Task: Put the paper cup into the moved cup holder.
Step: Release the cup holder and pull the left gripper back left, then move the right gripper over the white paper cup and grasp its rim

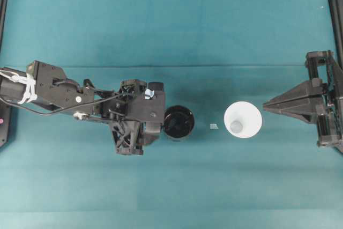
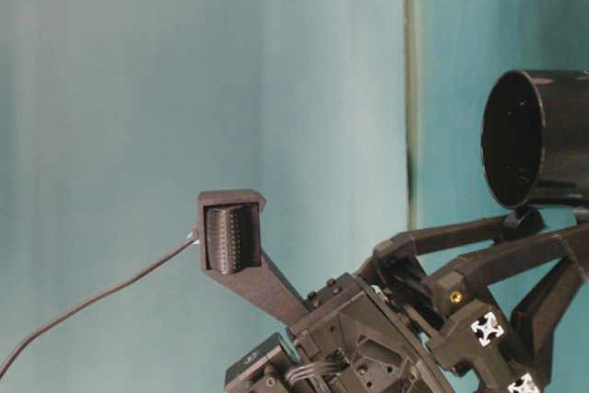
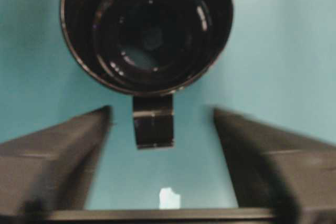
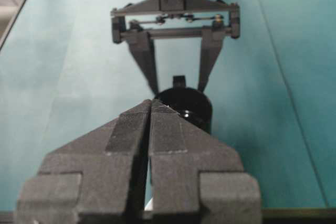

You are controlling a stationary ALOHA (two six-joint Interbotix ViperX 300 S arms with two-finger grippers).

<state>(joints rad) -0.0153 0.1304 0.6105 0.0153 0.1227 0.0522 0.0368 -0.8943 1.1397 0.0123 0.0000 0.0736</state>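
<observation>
**Left jaws spread behind the holder, cup waiting apart**

We see the left gripper (image 3: 160, 129) with its fingers spread wide, the stubby handle of the cup holder (image 1: 178, 122) between them, seemingly untouched, though the wrist view is blurred. The holder stands upright on the teal table (image 1: 171, 30). Well to its right sits the paper cup (image 1: 243, 119), mouth up. Just beyond it the right gripper (image 1: 266, 105) has its fingers pressed together, holding nothing.
</observation>
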